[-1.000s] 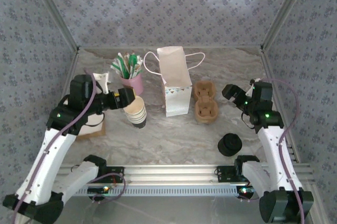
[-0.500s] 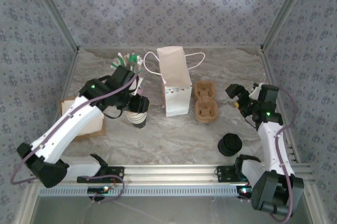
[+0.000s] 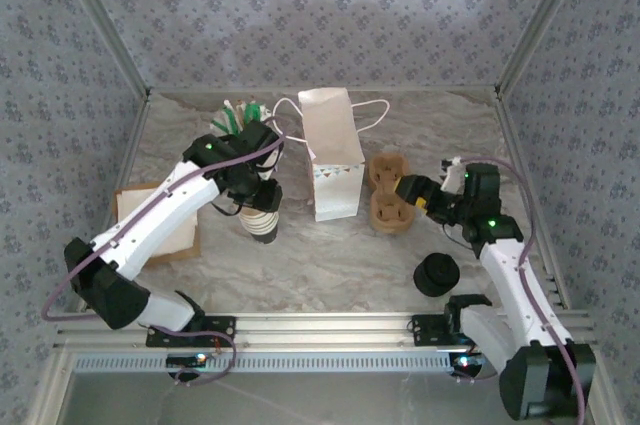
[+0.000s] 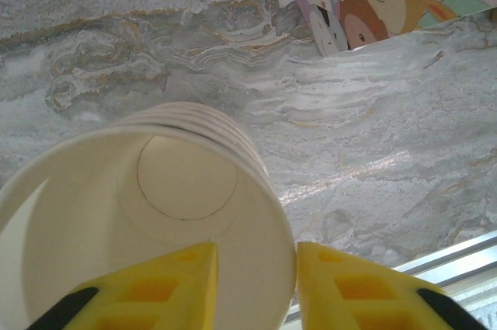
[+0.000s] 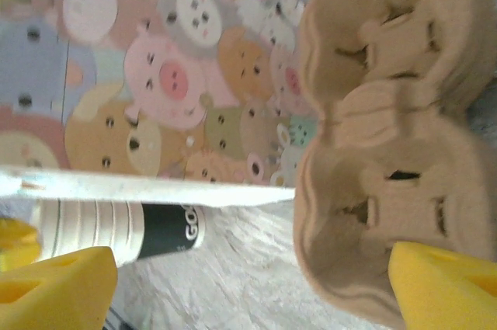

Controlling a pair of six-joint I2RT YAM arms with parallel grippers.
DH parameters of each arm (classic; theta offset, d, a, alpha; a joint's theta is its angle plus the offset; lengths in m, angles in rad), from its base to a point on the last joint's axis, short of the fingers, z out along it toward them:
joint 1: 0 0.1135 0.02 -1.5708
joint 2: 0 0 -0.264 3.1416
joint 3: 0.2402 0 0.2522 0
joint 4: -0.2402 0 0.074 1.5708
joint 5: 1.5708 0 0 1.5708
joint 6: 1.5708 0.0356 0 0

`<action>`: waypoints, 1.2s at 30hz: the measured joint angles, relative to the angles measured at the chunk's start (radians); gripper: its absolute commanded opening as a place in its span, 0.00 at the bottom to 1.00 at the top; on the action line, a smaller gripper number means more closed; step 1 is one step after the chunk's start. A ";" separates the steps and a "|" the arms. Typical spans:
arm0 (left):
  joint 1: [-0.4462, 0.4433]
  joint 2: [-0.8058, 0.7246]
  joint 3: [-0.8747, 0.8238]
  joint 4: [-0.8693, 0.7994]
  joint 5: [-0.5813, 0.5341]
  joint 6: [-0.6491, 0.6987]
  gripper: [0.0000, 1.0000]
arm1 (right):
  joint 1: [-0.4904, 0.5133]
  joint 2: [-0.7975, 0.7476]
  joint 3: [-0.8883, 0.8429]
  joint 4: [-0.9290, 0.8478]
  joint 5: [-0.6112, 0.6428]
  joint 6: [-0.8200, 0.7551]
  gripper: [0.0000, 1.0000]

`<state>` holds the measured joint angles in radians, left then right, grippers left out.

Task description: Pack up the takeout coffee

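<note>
**A:** Can we read any writing here?

**B:** We make out one bit: white letters, "GO", on the black band (image 5: 167, 229) round the stack of ribbed white paper cups (image 5: 85, 225). It sits just below the edge of the white paper bag printed with cartoon animals (image 5: 155, 74).

**A:** And the rest of that word?

**B:** The bag's edge cuts it off, so we cannot tell.

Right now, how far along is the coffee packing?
Barely started. Nothing looks packed: the paper bag stands upright, contents unseen. In hand: the left gripper straddles the rim of the top cup on the cup stack; the right gripper is open at the pulp cup carrier. Left: lidding from the black lid stack, then bagging.
</note>
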<state>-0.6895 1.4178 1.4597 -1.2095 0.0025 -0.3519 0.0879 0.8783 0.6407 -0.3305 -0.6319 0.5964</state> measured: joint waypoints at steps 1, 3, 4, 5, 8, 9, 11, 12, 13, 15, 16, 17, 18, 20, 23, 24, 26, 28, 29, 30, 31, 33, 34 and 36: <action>0.000 0.000 0.002 0.000 0.000 0.003 0.23 | 0.039 -0.004 0.006 -0.011 0.022 -0.011 0.92; 0.000 0.000 0.004 -0.001 0.000 0.009 0.20 | 0.102 -0.009 0.014 -0.031 0.063 -0.026 0.92; 0.000 0.000 0.004 -0.003 0.000 0.010 0.20 | 0.135 -0.010 0.019 -0.041 0.083 -0.034 0.92; 0.000 0.000 0.004 -0.003 0.000 0.011 0.20 | 0.162 -0.011 0.020 -0.048 0.102 -0.040 0.92; 0.000 0.002 0.004 -0.006 0.000 0.011 0.20 | 0.219 -0.013 0.021 -0.066 0.143 -0.050 0.92; 0.000 0.004 0.004 -0.008 0.000 0.011 0.20 | 0.232 -0.013 0.021 -0.071 0.153 -0.052 0.92; 0.000 0.006 0.004 -0.013 0.000 0.011 0.20 | 0.255 -0.013 0.025 -0.085 0.175 -0.058 0.93; 0.000 0.006 0.004 -0.014 0.000 0.011 0.20 | 0.263 -0.013 0.028 -0.089 0.182 -0.060 0.93; 0.000 0.006 0.004 -0.017 0.000 0.011 0.20 | 0.270 -0.013 0.031 -0.094 0.190 -0.063 0.93; 0.000 0.006 0.004 -0.020 0.000 0.011 0.16 | 0.281 -0.013 0.039 -0.101 0.202 -0.064 0.93; 0.000 0.006 0.004 -0.021 0.000 0.010 0.13 | 0.285 -0.013 0.043 -0.102 0.206 -0.064 0.93; 0.000 0.006 0.004 -0.022 0.000 0.011 0.11 | 0.288 -0.013 0.047 -0.105 0.211 -0.065 0.93; -0.001 0.006 0.004 -0.022 0.000 0.011 0.09 | 0.291 -0.013 0.051 -0.108 0.214 -0.066 0.93; -0.001 0.006 0.004 -0.023 0.000 0.011 0.06 | 0.294 -0.014 0.054 -0.109 0.219 -0.067 0.93; -0.005 0.006 0.014 -0.035 -0.005 0.012 0.04 | 0.299 -0.016 0.058 -0.113 0.226 -0.067 0.94; -0.006 0.007 0.019 -0.042 -0.008 0.012 0.03 | 0.299 -0.017 0.059 -0.114 0.227 -0.067 0.94; -0.008 0.008 0.037 -0.056 -0.016 0.012 0.02 | 0.301 -0.017 0.061 -0.116 0.229 -0.067 0.95; -0.011 0.008 0.053 -0.067 -0.023 0.012 0.02 | 0.304 -0.017 0.064 -0.116 0.231 -0.067 0.95; -0.011 0.010 0.061 -0.074 -0.026 0.012 0.02 | 0.306 -0.017 0.065 -0.116 0.233 -0.067 0.95; -0.011 0.010 0.069 -0.078 -0.028 0.014 0.02 | 0.308 -0.018 0.065 -0.116 0.233 -0.067 0.95; -0.013 0.010 0.077 -0.081 -0.034 0.015 0.01 | 0.310 -0.018 0.065 -0.116 0.234 -0.067 0.95; -0.013 0.010 0.092 -0.088 -0.044 0.019 0.01 | 0.312 -0.018 0.065 -0.116 0.236 -0.067 0.96; -0.013 0.010 0.100 -0.093 -0.047 0.020 0.01 | 0.315 -0.018 0.065 -0.116 0.236 -0.067 0.96; -0.013 0.011 0.108 -0.102 -0.053 0.023 0.01 | 0.322 -0.018 0.065 -0.116 0.239 -0.067 0.96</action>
<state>-0.7025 1.4284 1.5681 -1.3113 -0.0509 -0.3294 0.4099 0.8600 0.7059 -0.4465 -0.3931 0.5297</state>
